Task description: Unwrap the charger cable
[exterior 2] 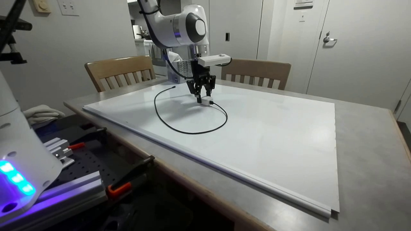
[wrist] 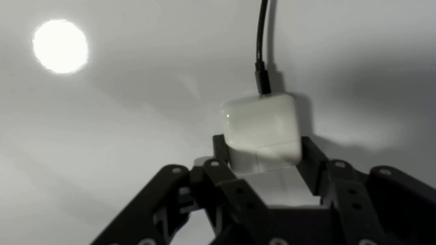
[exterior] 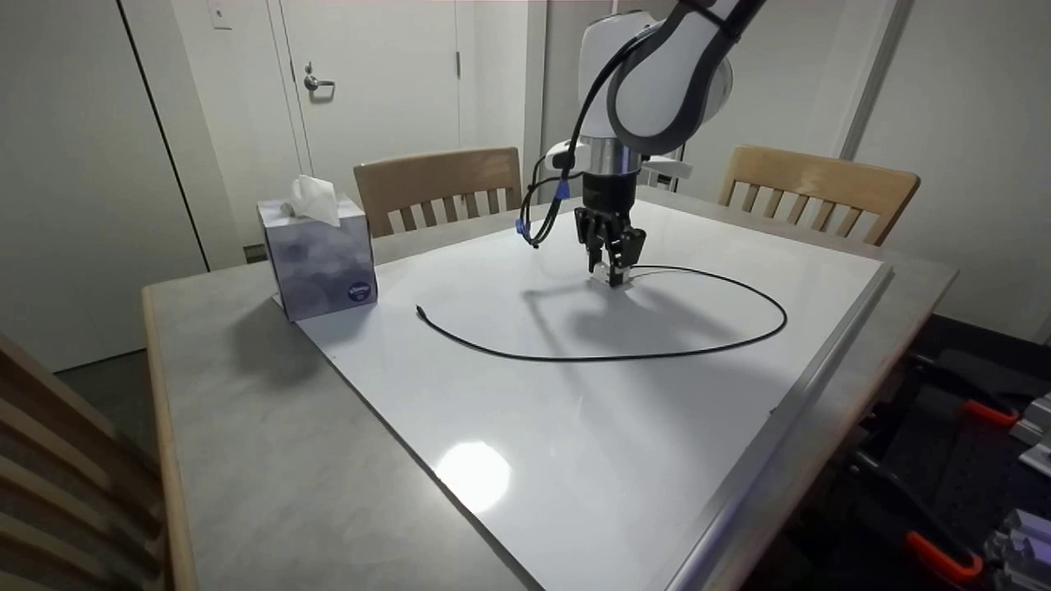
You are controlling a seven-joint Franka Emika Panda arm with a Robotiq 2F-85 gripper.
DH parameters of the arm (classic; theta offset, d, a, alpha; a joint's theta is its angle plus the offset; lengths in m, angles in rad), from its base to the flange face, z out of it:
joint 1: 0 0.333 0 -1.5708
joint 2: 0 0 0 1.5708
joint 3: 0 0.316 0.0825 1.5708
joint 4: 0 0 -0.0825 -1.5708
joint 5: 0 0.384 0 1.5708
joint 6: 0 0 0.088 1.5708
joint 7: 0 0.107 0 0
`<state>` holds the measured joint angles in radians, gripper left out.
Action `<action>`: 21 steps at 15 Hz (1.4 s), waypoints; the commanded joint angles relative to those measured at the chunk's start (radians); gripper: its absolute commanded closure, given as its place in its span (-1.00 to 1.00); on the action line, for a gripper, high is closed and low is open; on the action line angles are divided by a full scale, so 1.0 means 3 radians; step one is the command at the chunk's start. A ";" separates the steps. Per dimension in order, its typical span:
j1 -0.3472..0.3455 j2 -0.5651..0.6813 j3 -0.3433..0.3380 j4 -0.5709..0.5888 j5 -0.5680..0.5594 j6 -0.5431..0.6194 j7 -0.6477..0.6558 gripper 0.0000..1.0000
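A boxy tissue carton (exterior: 320, 267), its faces printed in cloudy violet-blue and a crumpled white tissue (exterior: 315, 199) rising from its top, stands well to the left of a white plug (wrist: 262, 127) in an exterior view. Between the two lies the free end of the charger cable (exterior: 575, 359) — smooth, thin and black — which bows past the near side of the plug, reaches out to its right and returns to it in one wide curve. A slim black connector (wrist: 262, 81) joins the cord to the plug, a glossy block with rounded corners.

Black fingers (wrist: 220, 148) flank the plug in the wrist view, one pressed to each side; the gripper (wrist: 264, 148), spread just to the block's width, has hold of it below a white-and-gray robot arm (exterior: 657, 98).

Mottled gray tabletop (exterior: 328, 484) shows to the left of the plug; under the plug spreads a shiny white board (exterior: 657, 460), bordered right of the plug by a straight metallic rail (exterior: 784, 431). Whether plug and board touch is hard to tell. Behind the plug, a pale door (exterior: 378, 98) with a lever handle (exterior: 318, 84) and a slatted wooden chair (exterior: 439, 172) stand to its left, a matching chair (exterior: 821, 176) to its right.
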<state>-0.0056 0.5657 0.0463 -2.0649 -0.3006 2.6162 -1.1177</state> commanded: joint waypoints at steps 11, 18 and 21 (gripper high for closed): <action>-0.0048 0.0034 -0.0243 0.0132 0.0016 0.0011 0.1215 0.43; -0.0150 0.0049 -0.0353 0.0141 -0.0107 -0.0030 0.1688 -0.07; -0.0146 0.0049 -0.0350 0.0139 -0.0107 -0.0024 0.1723 -0.07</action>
<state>-0.0232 0.5815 -0.0843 -2.0264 -0.3075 2.6160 -0.6170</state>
